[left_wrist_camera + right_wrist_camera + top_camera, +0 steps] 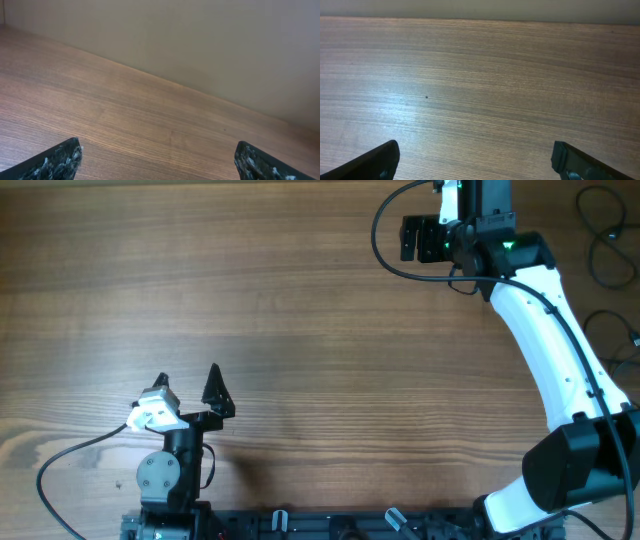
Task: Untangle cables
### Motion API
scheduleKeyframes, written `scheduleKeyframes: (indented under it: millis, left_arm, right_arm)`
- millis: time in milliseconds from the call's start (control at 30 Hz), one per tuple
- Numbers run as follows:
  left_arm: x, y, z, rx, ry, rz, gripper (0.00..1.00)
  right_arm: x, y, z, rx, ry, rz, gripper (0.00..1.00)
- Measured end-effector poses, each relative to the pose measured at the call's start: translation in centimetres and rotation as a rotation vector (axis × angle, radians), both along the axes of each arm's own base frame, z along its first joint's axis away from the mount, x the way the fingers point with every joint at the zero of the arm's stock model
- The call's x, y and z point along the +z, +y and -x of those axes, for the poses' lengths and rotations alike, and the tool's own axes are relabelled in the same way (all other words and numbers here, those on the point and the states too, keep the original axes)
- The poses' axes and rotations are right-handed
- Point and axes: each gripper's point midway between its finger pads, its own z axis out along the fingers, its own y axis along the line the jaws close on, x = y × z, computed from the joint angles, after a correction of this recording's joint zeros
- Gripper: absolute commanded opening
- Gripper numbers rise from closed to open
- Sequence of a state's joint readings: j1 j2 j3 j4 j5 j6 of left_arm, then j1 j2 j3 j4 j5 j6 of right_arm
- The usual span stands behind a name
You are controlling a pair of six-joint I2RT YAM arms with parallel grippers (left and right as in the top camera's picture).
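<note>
Thin black looped cables (pixel 604 252) lie far right, untouched. Right gripper (pixel 475 152) is spread wide and empty, probably staged for them. Left gripper (pixel 157 152) is parked, fingers apart, nothing held.

Tabletop (pixel 300 330): brown wood-grain surface with fine lengthwise lines, filling the overhead view, meeting a plain, unmarked beige wall (pixel 225 45) at its far edge, with a soft pale sheen of light on the grain in the right wrist view.

We are seeing the cables (pixel 606 235) lying loosely on the surface (pixel 300 330), thin black cords curling in loops along its far right edge and running partly out of view.
</note>
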State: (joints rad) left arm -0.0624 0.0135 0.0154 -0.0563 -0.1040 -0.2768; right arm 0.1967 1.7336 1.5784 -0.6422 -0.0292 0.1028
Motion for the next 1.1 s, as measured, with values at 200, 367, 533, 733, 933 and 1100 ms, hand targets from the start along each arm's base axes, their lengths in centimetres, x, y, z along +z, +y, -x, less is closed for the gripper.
scheduleKeyframes:
  millis: [200, 367, 533, 733, 933, 1100]
  left_arm:
    - [-0.23, -0.01, 0.01, 0.0, 0.009, -0.001, 1.0]
    - [-0.4, -0.35, 0.01, -0.021, 0.016, -0.013, 1.0]
    - [-0.41, -0.46, 0.0, -0.028, 0.017, -0.027, 1.0]
    - [-0.39, -0.46, 0.01, -0.029, 0.016, -0.027, 1.0]
    - [-0.39, -0.46, 0.01, -0.03, 0.017, -0.045, 1.0]
    - [-0.39, -0.46, 0.01, -0.036, 0.019, -0.141, 0.99]
  right_arm:
    - [0.0, 0.0, 0.0, 0.0, 0.0, 0.0, 1.0]
    - [0.0, 0.0, 0.0, 0.0, 0.0, 0.0, 1.0]
    - [0.0, 0.0, 0.0, 0.0, 0.0, 0.0, 1.0]
    - [0.0, 0.0, 0.0, 0.0, 0.0, 0.0, 1.0]
    - [0.0, 0.0, 0.0, 0.0, 0.0, 0.0, 1.0]
    - [0.0, 0.0, 0.0, 0.0, 0.0, 0.0, 1.0]
